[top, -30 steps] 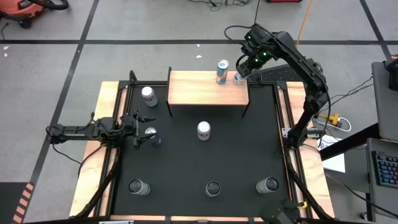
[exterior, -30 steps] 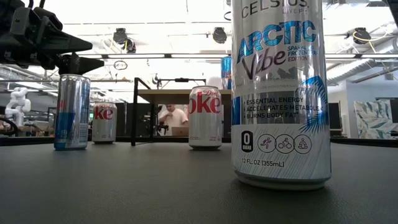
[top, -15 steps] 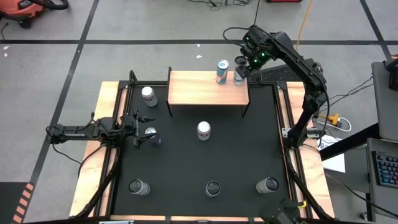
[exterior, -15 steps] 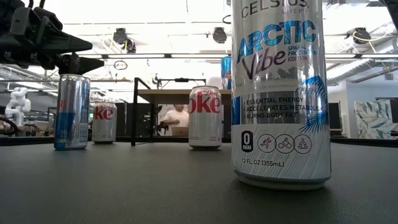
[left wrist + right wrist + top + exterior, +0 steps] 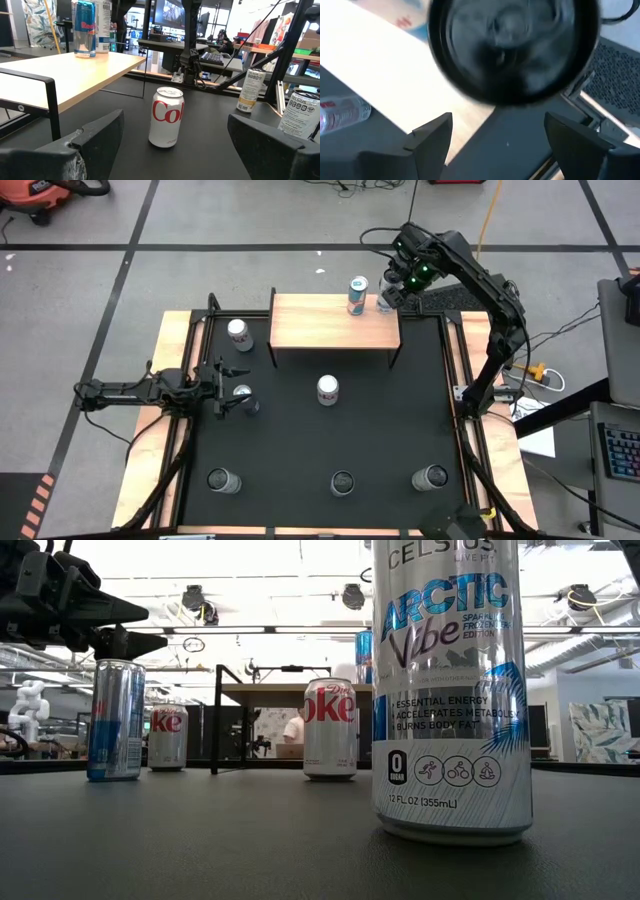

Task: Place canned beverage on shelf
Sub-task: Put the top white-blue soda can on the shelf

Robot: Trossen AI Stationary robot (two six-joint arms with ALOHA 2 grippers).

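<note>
- The canned beverage, a silver can with a dark top [image 5: 384, 303], stands on the far right corner of the shelf [image 5: 320, 328], a low rectangular table of light natural wood on thin black metal legs, at the far edge of the black work mat [image 5: 320, 440].
- Just beside it on the wood stands a blue and silver energy-drink can [image 5: 357, 294]; the two are close together, and the left wrist view shows them side by side.
- The right gripper [image 5: 396, 286] hovers right above the silver can, its fingers spread wide apart and not pressing on the can; in the right wrist view the can's dark top [image 5: 512, 47] fills the space ahead of the fingers [image 5: 427, 135].
- The left gripper [image 5: 228, 388] waits raised at the left side of the mat, fingers open, by a slim blue and silver can [image 5: 115, 720] that stands apart from it.
- A white and red cola can [image 5: 327, 389] stands at mid-mat in front of the shelf; another one [image 5: 238, 331] stands left of the shelf.
- Three more cans stand in a row near the front edge; the middle one [image 5: 450, 690] is a tall white and blue drink can.
- A person [image 5: 297, 730] shows in the room behind the table.
</note>
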